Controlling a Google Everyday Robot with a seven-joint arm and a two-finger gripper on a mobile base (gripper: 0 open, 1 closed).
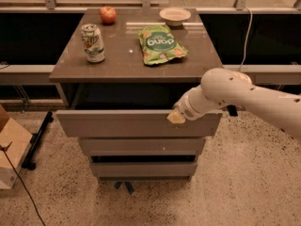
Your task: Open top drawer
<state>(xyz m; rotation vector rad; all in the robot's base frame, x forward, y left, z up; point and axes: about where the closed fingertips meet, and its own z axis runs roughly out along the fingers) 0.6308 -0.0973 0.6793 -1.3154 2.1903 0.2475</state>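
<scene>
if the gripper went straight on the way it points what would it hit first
Probably the top drawer: the gripper sits at its front's upper edge, pointing down toward it, though depth is hard to judge.

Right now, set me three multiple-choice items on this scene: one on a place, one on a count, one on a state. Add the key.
1. Where is the gripper?
A) down at the floor
B) at the upper edge of the top drawer, toward its right end
C) at the lowest drawer front

2. How many things are on the tabletop?
A) two
B) three
C) four

3. The top drawer is:
A) flush shut
B) pulled partly out
C) lifted out of the cabinet

Key: 1 B, it sits at that front's rim. 2 C, apple, can, snack bag, bowl. 3 B, its front stands ahead of the two lower fronts.
</scene>
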